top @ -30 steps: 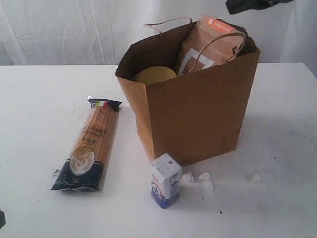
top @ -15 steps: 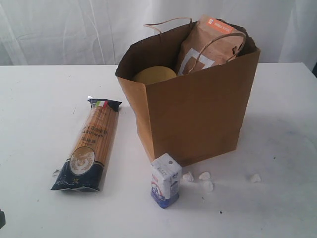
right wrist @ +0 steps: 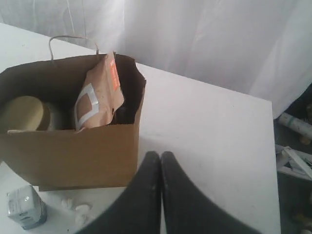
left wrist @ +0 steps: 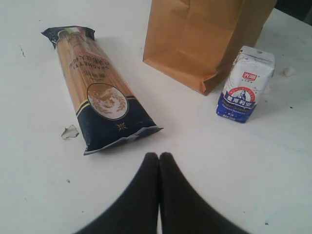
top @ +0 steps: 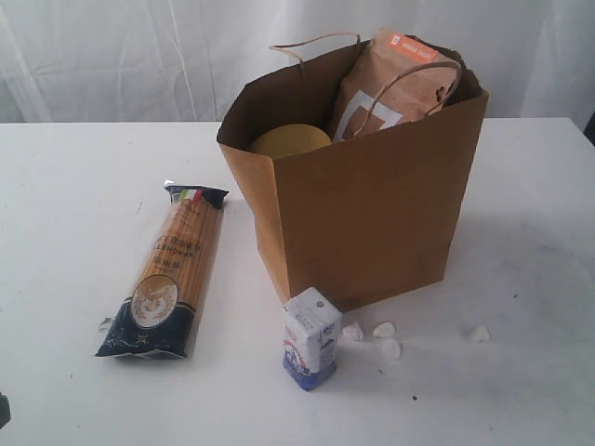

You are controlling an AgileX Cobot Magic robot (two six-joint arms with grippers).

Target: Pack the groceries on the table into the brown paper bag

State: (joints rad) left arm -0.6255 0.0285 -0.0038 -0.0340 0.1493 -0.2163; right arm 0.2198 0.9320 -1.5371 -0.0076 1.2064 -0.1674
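Low over the tabletop (left wrist: 39,185), the left fingers (left wrist: 151,168) are pressed together with nothing between them; their tips point at the near dark-blue end of the spaghetti packet (left wrist: 95,90), which lies flat, with a small clear scrap (left wrist: 69,131) just beside it. Off to the other side of those tips stands the small blue-white carton (left wrist: 243,85), upright and close to a bottom corner of the brown paper bag (left wrist: 195,39). The right fingers (right wrist: 153,165) are closed tight too, holding nothing, and hang higher, over bare tabletop next to the bag's side. The bag stands upright and open; inside it the brown orange-labelled pouch (right wrist: 95,97) leans with its top above the rim, and the yellow-lidded jar (right wrist: 22,112) sits beside it, lower down. On the tabletop in front of the bag lie 4 small white lumps (top: 383,329): 3 near the carton, 1 apart.
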